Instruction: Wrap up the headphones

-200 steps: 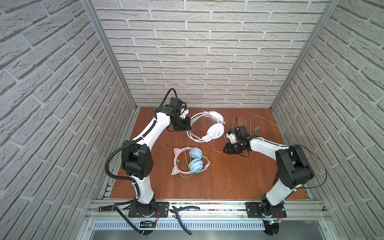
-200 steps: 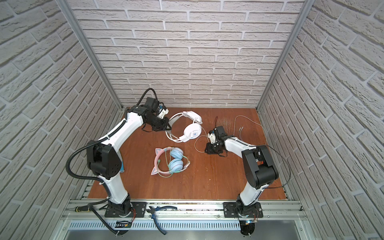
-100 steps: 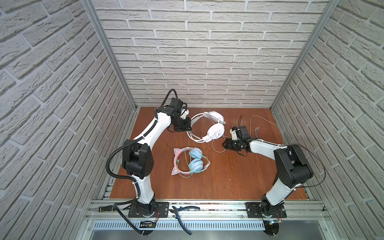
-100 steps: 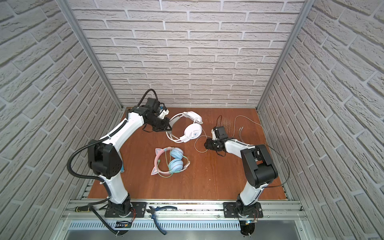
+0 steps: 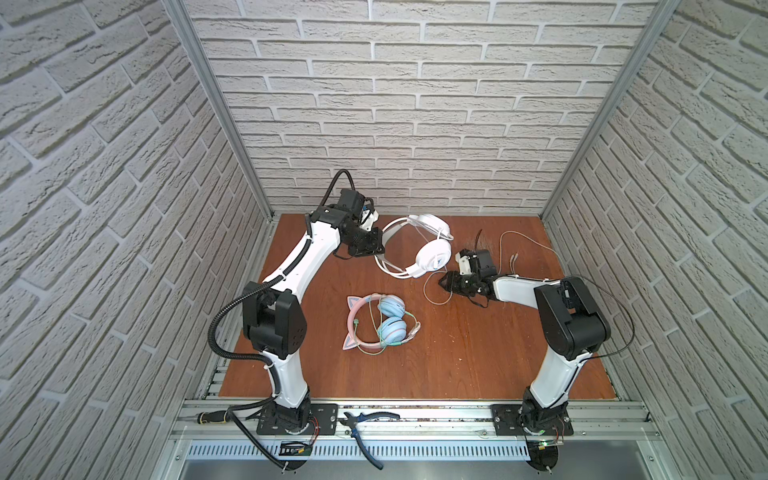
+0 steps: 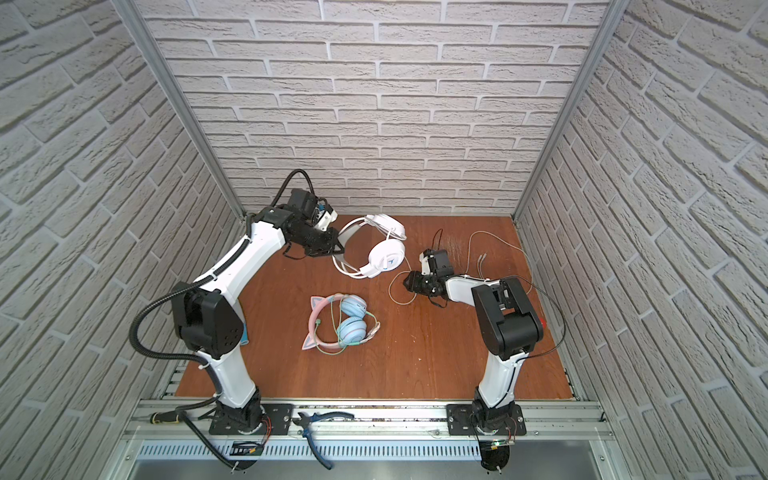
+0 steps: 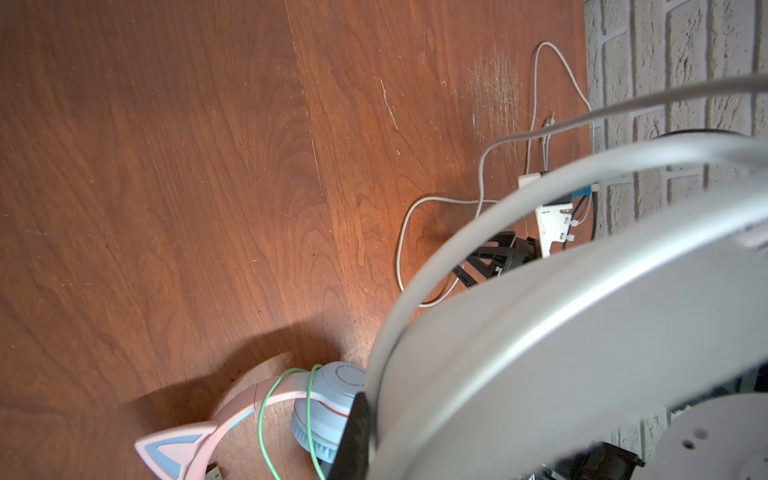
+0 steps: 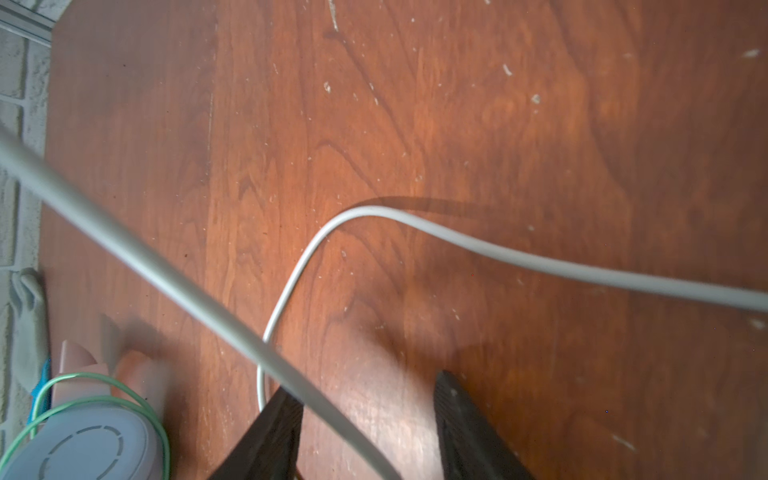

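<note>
left wrist: white headphones [image 7: 582, 332] blurred near lens, hiding most of left hand [image 5: 378, 248] | pink headphones [image 7: 249, 401] cut by edge | right wrist: right hand [image 8: 365, 386] fingers cut by edge; white cable [image 8: 166, 270] blurred | both top views: plugs [image 5: 514, 258] too small to identify

both top views look down from high in front — wrist views hug the table [image 8: 498, 124].

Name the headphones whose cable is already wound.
The pink cat-ear headphones: their green cable is looped around them; the white headphones' white cable trails loose.
</note>
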{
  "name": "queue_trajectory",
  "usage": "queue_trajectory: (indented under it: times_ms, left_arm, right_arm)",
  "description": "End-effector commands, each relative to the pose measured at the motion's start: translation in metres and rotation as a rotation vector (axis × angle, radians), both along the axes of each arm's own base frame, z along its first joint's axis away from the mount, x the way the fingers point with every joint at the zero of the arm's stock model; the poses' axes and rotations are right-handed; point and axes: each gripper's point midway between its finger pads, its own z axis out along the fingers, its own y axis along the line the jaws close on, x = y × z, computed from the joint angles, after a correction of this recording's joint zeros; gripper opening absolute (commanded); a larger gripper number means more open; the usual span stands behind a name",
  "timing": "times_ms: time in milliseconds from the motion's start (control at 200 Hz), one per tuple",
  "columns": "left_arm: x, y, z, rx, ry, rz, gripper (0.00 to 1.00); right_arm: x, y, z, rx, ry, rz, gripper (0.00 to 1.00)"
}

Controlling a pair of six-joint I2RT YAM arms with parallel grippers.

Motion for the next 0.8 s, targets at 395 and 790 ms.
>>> queue_trajectory:
  times_ms: [395,790]
  left_arm:
    - [0.004,0.000,0.047,-0.068,-0.105,0.022,0.00]
    - [0.012,0.008,0.039,-0.049,-0.100,0.062,0.00]
  right_arm:
    - [-0.046,0.004,-0.049,0.118,0.138,-0.041,0.43]
    - [-0.049,0.005,-0.045,0.123,0.124,-0.035,0.10]
